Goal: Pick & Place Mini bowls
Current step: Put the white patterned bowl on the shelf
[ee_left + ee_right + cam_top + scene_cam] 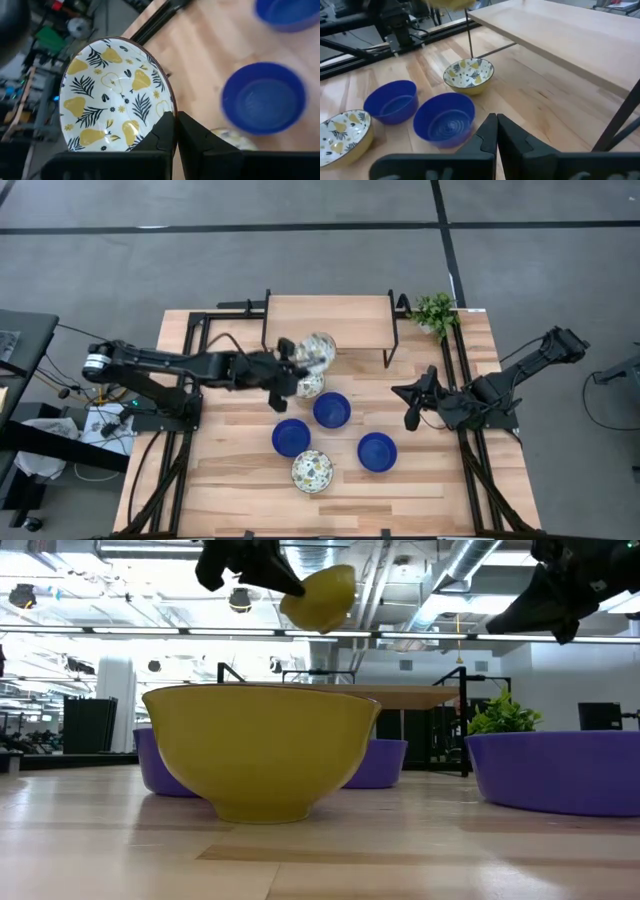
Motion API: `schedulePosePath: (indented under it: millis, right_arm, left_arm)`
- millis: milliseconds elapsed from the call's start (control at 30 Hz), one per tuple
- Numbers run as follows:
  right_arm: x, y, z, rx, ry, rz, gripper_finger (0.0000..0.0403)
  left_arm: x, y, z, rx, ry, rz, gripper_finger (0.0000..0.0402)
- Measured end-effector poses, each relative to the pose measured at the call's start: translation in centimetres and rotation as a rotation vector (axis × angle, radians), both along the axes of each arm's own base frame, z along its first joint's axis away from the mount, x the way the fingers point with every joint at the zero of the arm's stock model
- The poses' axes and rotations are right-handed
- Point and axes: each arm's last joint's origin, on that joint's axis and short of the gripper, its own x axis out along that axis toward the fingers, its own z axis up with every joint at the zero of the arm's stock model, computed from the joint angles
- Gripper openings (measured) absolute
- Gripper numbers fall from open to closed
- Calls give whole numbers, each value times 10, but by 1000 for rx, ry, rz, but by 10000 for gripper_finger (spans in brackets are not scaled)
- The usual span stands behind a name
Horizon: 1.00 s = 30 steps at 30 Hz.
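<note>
Pale smooth wood tabletop (240, 480), glossy blue mini bowls (377, 451), glossy patterned bowl (116, 95), matt black fingers (195, 145)

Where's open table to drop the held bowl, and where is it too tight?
Free: the raised shelf top, the left strip beside the blue bowl, and the front edge past the patterned bowl. Crowded: the centre cluster of bowls, under the left end effector, which holds a patterned bowl. The right end effector waits shut at right.

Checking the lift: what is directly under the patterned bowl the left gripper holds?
The left gripper pinches the rim of a patterned bowl, raised off the table. Just below it sits a second patterned bowl, partly covered. The wood beneath both is hidden.
</note>
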Motion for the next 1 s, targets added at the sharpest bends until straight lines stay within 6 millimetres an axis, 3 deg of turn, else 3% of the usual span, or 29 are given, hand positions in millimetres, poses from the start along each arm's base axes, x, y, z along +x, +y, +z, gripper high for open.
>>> schedulePosePath:
  millis: [500,800,1000]
  right_arm:
    - [0,0,0,0,0,0,0]
    - [0,0,0,1,0,0,0]
    - [1,1,-2,6,8,-1,0]
  left_arm:
    - [-20,83,8,25,6,345,10]
    - [-24,93,37,-60,121,410,10]
    - [-12,95,40,-125,209,414,10]
